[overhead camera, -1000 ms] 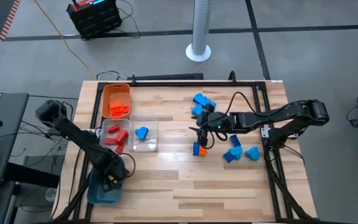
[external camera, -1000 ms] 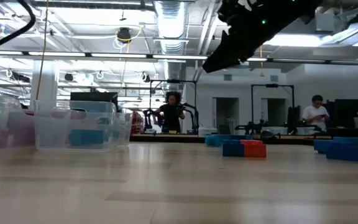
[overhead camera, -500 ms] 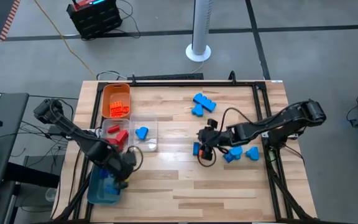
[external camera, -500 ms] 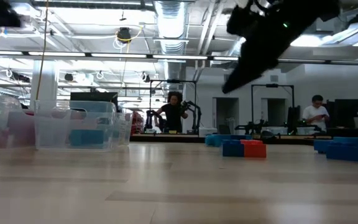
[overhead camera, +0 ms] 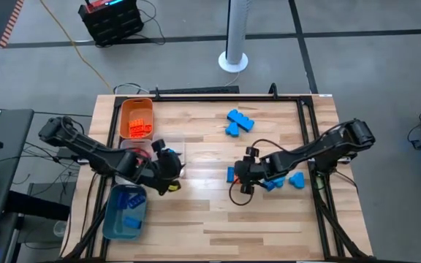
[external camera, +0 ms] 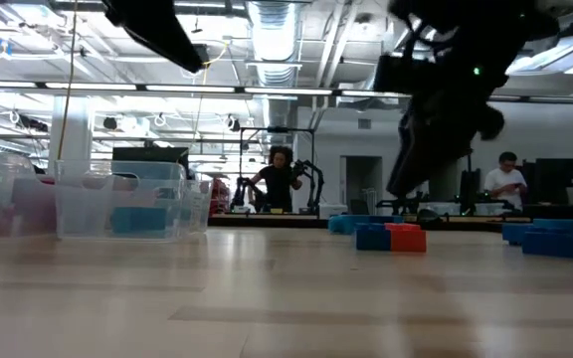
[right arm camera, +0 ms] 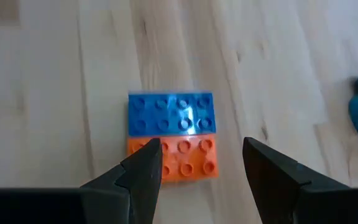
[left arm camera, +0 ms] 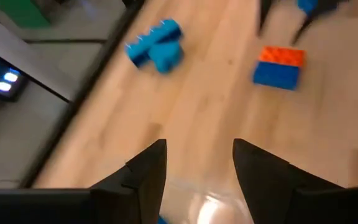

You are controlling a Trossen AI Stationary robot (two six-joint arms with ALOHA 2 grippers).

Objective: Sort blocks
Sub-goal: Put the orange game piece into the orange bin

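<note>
- Your right end effector (right arm camera: 197,165) is spread, nothing in it, hanging over the blue brick (right arm camera: 171,114) and orange brick (right arm camera: 178,158) lying edge to edge mid-desk (overhead camera: 218,212). From the wrist view I can't tell if they're clipped together or just touching.
- Risk: you close across both. Then a mixed pair goes into one tray and the sort is wrong.
- Risk: the fingers (right arm camera: 143,168) sit over the orange side only. Come down off-centre and you shove the pair sideways instead of pinching it.
- Blue blocks (overhead camera: 283,177) lie just beside that arm's wrist. A low sweep probably scatters them.
- Your left end effector (left arm camera: 197,165) is spread and empty, above the desk just beside the clear tray (overhead camera: 177,150), pointing toward the same pair. Both arms heading for it means a collision.
- Its arm crosses over the clear tray; dip it and you likely knock the tray or the red bricks (overhead camera: 133,153) in it.
- Two blue bricks (overhead camera: 238,122) sit close together near the far edge. The teal tray (overhead camera: 112,219) holds blue pieces, the orange tray (overhead camera: 125,111) orange ones.
</note>
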